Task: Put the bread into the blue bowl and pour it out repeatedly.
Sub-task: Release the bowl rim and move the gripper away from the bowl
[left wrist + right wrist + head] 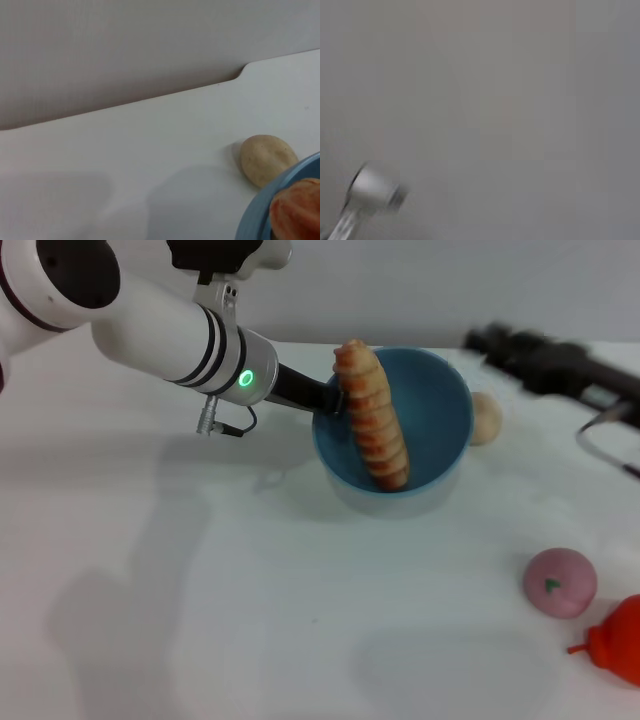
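Bread (372,415), long and ridged, leans in my smooth blue bowl (440,410); left claw (335,398) grips its rim.

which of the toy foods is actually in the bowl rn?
Only the bread, the long orange-and-cream striped loaf leaning inside the blue bowl. The beige bun, the pink ball and the red toy all sit outside on the table.

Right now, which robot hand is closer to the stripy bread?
The left. The left gripper is at the blue bowl's rim, right beside the bread lying inside. The right gripper sits farther off, in the air to the right of the bowl.
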### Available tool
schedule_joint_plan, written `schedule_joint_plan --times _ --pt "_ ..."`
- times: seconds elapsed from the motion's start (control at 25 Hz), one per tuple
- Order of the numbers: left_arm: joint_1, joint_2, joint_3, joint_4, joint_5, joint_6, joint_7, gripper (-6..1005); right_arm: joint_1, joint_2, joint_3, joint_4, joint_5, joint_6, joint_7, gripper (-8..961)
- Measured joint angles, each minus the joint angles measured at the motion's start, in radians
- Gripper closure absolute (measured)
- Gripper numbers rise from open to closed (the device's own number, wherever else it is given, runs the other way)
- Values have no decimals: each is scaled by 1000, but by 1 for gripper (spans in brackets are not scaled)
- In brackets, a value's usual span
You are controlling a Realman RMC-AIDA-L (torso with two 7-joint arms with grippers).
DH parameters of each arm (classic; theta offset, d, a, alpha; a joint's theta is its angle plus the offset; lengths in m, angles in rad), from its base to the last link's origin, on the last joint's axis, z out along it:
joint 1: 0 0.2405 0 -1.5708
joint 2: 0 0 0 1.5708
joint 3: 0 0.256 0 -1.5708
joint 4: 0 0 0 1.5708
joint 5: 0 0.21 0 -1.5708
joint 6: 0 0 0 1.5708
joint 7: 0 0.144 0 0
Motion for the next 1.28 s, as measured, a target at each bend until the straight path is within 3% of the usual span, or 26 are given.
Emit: schedule_joint_plan --times 0.2,0.4,0.6,0.92,1.28 --pt "12 2 2 -1 1 -20 0 993 -69 -3 143 -6 164 -71 -15 519" --pt "12 0 10 -11 58 -71 1 985 -101 -4 256 1 196 -115 -45 519" --pt "-12 -13 55 -12 99 -117 -5 977 -96 -4 276 45 196 -112 -89 519" --pt "-42 -15 150 -12 103 -114 -49 964 -95 -4 284 75 200 -109 -115 519" --pt "-37 -10 146 -3 102 -108 -92 916 -101 -2 293 83 202 -111 -116 519"
